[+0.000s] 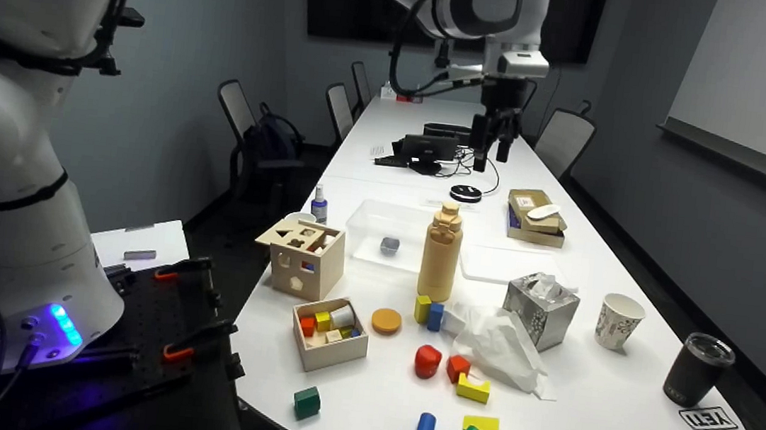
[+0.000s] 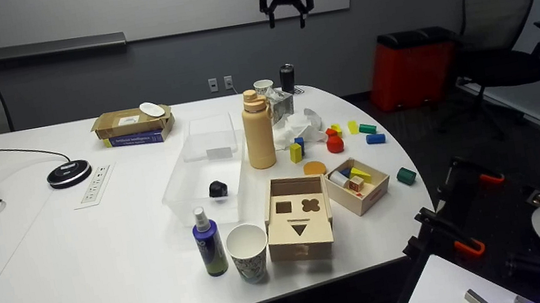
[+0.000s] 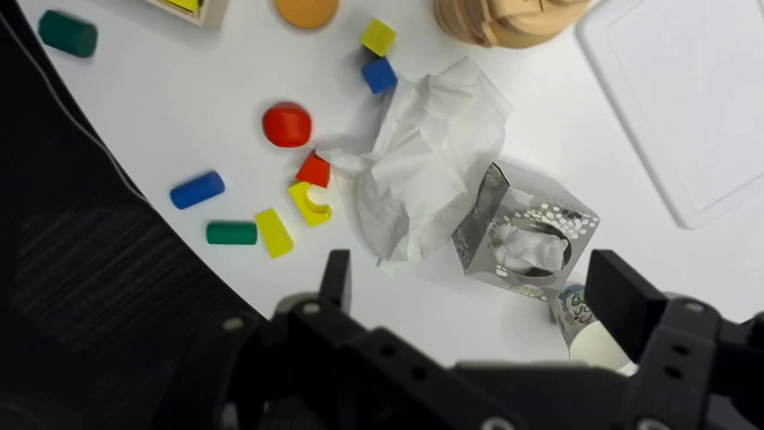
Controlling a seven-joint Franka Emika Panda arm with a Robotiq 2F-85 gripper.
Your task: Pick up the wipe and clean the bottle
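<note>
Fingers (image 3: 624, 298), spread wide and empty, hang above the tabletop (image 2: 103, 267), where a crumpled white wipe (image 3: 430, 161) lies beside a tissue box (image 1: 549, 325), perhaps touching it, near the upright tan bottle (image 2: 260, 139).

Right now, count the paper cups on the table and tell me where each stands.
2: one cup beside the spray bottle, another cup near the tissue box. Whether more are hidden, or stand at the blurred far end, I cannot tell.
</note>
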